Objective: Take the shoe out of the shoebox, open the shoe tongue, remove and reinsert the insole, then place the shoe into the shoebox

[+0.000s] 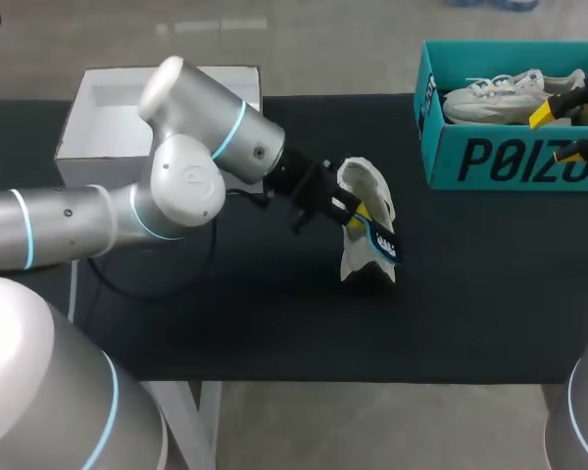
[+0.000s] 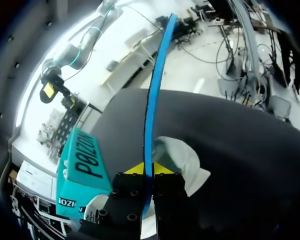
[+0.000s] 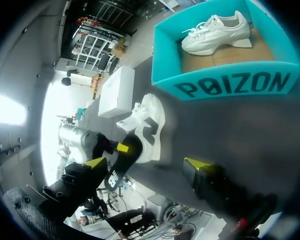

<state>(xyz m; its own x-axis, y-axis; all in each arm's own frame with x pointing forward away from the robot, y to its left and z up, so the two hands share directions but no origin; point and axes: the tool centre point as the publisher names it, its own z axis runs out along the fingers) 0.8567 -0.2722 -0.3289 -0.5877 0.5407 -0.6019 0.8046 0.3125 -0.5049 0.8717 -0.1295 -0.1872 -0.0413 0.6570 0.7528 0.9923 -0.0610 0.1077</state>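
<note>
White shoe (image 1: pixel 366 220) stands mid-frame on the black table (image 1: pixel 274 323), the left gripper (image 1: pixel 351 208) clamped on a blue-edged insole (image 1: pixel 380 238) against it. Upper right, the right gripper (image 1: pixel 559 134) hangs wide open over the teal shoebox (image 1: pixel 490 157), which holds a second shoe (image 1: pixel 500 96).

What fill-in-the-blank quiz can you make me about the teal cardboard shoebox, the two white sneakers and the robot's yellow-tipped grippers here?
1. The left gripper is shut on a thin blue and black ____, close by the white sneaker on the black table.
2. The second white sneaker lies inside the teal cardboard ____.
3. The right gripper is empty, its fingers ____.
Missing words: insole, shoebox, open.
</note>
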